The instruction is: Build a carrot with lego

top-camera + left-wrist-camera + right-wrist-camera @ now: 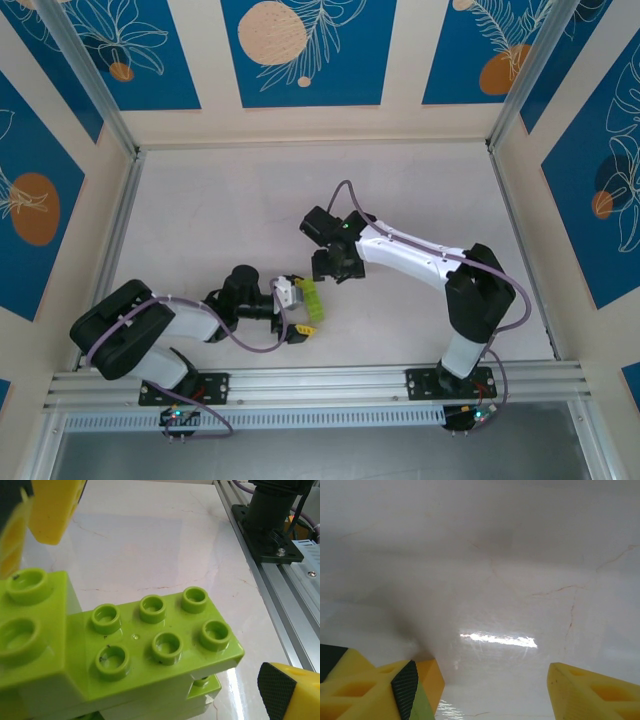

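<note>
Joined lime-green lego bricks point(150, 645) lie between the fingers of my left gripper point(160, 600), a six-stud oblong on top and more green pieces under and left of it. One yellow finger point(52, 507) hangs above the stack and the padded finger point(292, 692) stands off its right end, so the jaws are open. From above, the green stack point(310, 297) sits at my left gripper point(297, 312). My right gripper point(335, 265) hovers just behind it, open. An orange block point(431, 680) with a green sliver shows beside its left finger point(365, 690); nothing lies between the jaws point(482, 690).
Pale marble tabletop point(495, 580) stretches under both arms. The right arm's base point(272, 525) and the aluminium rail point(290, 610) run along the near edge. Frame posts and patterned walls point(310, 50) enclose the table on three sides.
</note>
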{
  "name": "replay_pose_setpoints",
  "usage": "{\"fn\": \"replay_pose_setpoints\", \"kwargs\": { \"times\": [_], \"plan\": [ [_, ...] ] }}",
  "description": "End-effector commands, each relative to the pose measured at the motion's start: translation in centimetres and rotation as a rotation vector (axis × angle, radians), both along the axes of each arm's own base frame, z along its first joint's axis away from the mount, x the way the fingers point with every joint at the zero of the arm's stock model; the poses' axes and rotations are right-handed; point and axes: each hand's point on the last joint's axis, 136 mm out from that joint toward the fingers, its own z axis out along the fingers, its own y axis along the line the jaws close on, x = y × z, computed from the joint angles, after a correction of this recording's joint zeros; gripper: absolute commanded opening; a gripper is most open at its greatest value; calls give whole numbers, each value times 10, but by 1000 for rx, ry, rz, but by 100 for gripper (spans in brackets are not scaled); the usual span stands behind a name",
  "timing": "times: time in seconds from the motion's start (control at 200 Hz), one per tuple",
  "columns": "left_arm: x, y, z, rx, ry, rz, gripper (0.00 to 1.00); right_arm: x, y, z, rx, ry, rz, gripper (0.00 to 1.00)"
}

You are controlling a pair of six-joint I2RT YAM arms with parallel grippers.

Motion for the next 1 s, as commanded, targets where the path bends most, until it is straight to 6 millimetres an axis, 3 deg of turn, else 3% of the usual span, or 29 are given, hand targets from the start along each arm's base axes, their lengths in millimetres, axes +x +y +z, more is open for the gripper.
{"fn": "replay_pose_setpoints", "kwargs": {
  "times": [0.0,0.535,0.995],
  "plan": [
    [4,-5,5,-14,-12,-6,99,4,7,7,12,-15,23,70],
    [19,0,5,-21,-16,70,99,-11,34,15,121,8,116,70],
    [25,1,4,-18,-3,91,99,-28,44,17,139,38,194,70]
  ]
}}
